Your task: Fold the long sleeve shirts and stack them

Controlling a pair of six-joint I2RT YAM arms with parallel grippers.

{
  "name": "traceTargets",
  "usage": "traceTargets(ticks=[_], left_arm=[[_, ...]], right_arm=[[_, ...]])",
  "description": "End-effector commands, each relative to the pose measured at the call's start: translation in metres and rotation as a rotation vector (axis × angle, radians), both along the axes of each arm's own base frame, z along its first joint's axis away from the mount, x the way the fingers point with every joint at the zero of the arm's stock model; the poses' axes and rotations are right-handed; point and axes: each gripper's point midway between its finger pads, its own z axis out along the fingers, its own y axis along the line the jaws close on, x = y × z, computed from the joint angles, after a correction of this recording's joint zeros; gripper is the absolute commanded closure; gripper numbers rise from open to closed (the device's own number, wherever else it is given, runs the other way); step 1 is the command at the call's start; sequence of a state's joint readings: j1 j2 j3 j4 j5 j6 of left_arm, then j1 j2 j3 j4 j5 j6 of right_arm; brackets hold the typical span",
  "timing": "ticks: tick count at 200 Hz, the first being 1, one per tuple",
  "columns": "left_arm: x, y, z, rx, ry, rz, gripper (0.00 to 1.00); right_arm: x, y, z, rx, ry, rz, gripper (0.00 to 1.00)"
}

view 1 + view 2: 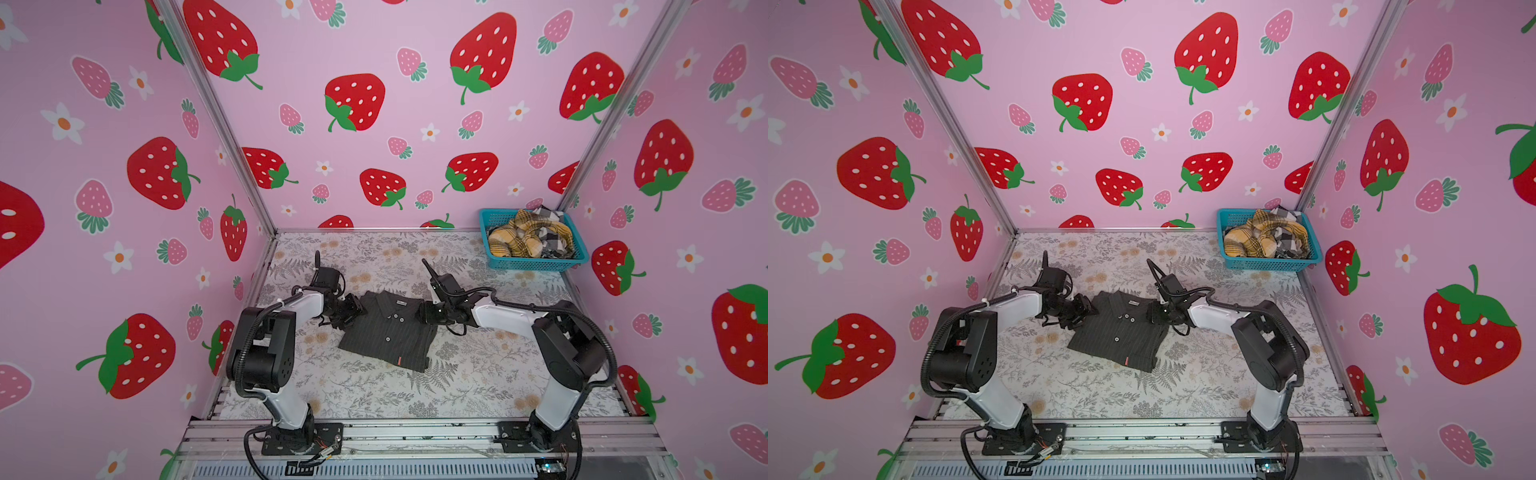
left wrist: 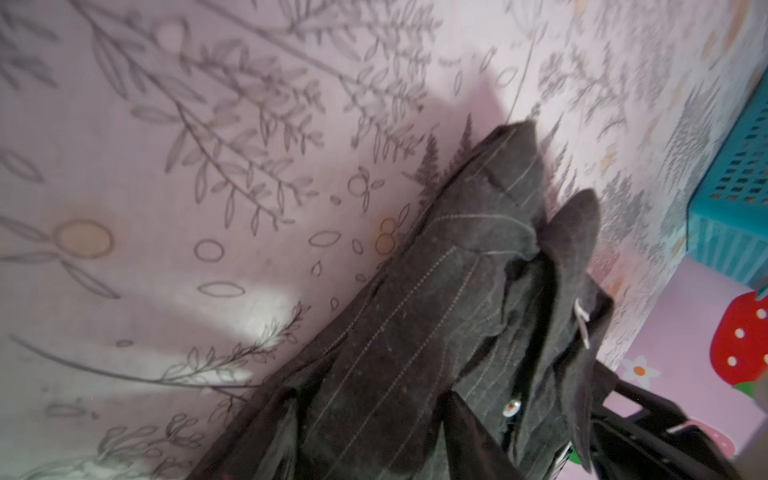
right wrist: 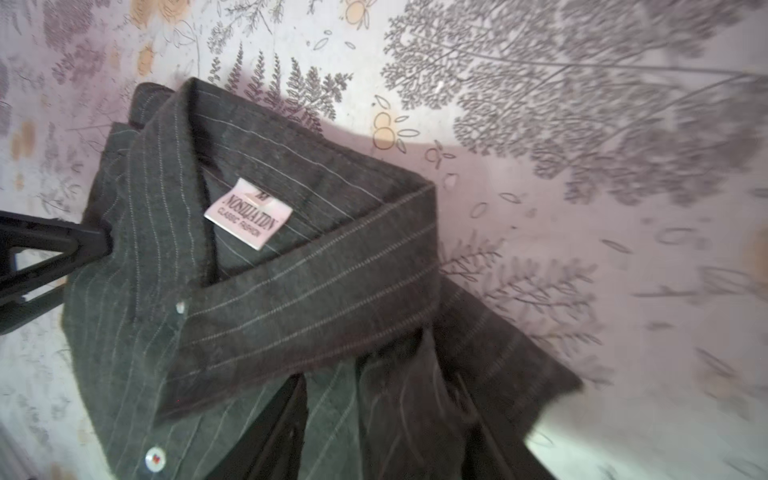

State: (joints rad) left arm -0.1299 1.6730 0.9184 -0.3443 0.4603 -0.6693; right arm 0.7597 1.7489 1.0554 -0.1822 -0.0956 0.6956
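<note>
A charcoal pinstriped long sleeve shirt (image 1: 386,332) (image 1: 1121,332) lies folded in the middle of the table, collar toward the back. My left gripper (image 1: 353,311) (image 1: 1086,311) sits at its left shoulder. In the left wrist view its jaws (image 2: 374,440) stand apart with dark cloth (image 2: 415,332) between them. My right gripper (image 1: 424,312) (image 1: 1153,313) is at the right shoulder beside the collar. In the right wrist view it (image 3: 386,436) is open over the cloth below the collar (image 3: 316,282). A mustard plaid shirt (image 1: 523,239) and a black-and-white check shirt (image 1: 555,245) lie bunched in the basket.
A teal mesh basket (image 1: 536,262) (image 1: 1266,264) (image 2: 731,199) stands at the back right corner against the wall. Pink strawberry walls enclose the floral table (image 1: 374,395) on three sides. Both arm bases are bolted to the rail at the front edge.
</note>
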Motion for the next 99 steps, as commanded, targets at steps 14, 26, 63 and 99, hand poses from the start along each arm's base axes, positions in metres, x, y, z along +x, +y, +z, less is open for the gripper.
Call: traceTargets(ticks=[14, 26, 63, 99], left_arm=[[-0.003, 0.018, 0.093, 0.085, -0.268, 0.122, 0.25], [0.000, 0.014, 0.110, 0.077, -0.324, 0.109, 0.22], [0.006, -0.020, 0.091, -0.051, -0.229, -0.014, 1.00], [0.011, -0.027, 0.054, -0.064, -0.153, -0.010, 1.00]], right_arm=[[-0.011, -0.034, 0.040, -0.219, -0.093, -0.014, 0.41], [-0.021, -0.028, 0.047, -0.212, -0.098, 0.006, 0.41], [-0.056, 0.000, 0.032, -0.116, 0.008, 0.087, 0.47], [-0.061, 0.011, 0.002, -0.063, 0.085, 0.100, 0.51]])
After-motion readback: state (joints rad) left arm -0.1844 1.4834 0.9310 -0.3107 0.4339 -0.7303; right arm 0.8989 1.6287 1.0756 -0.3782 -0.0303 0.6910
